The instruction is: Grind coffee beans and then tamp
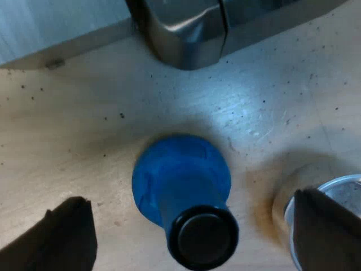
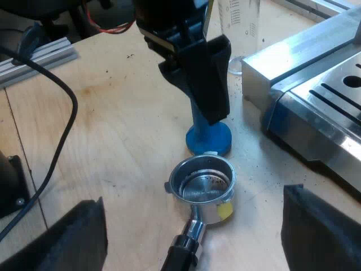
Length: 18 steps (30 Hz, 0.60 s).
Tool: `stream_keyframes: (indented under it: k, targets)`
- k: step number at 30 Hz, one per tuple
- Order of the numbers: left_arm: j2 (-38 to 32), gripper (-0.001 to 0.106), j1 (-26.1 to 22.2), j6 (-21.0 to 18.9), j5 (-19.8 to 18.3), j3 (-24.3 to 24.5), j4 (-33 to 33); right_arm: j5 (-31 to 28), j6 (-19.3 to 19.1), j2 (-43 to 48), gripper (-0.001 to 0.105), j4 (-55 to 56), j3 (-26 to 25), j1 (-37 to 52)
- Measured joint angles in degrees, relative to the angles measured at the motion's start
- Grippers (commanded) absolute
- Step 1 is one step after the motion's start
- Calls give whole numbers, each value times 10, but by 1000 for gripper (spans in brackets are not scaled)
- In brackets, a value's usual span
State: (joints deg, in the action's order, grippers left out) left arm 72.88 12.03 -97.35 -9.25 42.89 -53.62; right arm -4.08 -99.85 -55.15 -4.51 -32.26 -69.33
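Standing upright on the pale wooden worktop [image 1: 84, 124], the blue tamper [image 1: 181, 180] sits just beside the metal holder [image 2: 202, 187], near the machine's [image 1: 186, 39] steel corner. Expect it to be rigid, smooth and bottom-heavy; grip the narrow neck under the black knob [image 1: 203, 238], not the flared base. The left gripper [image 1: 192, 199] hovers above it, spread wide, empty. The right gripper [image 2: 193, 196], likewise wide and empty, faces the holder's shiny round rim and dark handle [image 2: 181, 251].

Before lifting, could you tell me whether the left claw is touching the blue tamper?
Apart: the left wrist view shows table between the tamper and each finger of the left claw.
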Motion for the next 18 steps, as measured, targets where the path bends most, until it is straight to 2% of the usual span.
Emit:
stream_keyframes:
  k: [18]
  targets:
    - [78, 73, 0, -4, 0, 0, 18, 0, 13, 0, 66, 0, 0, 0]
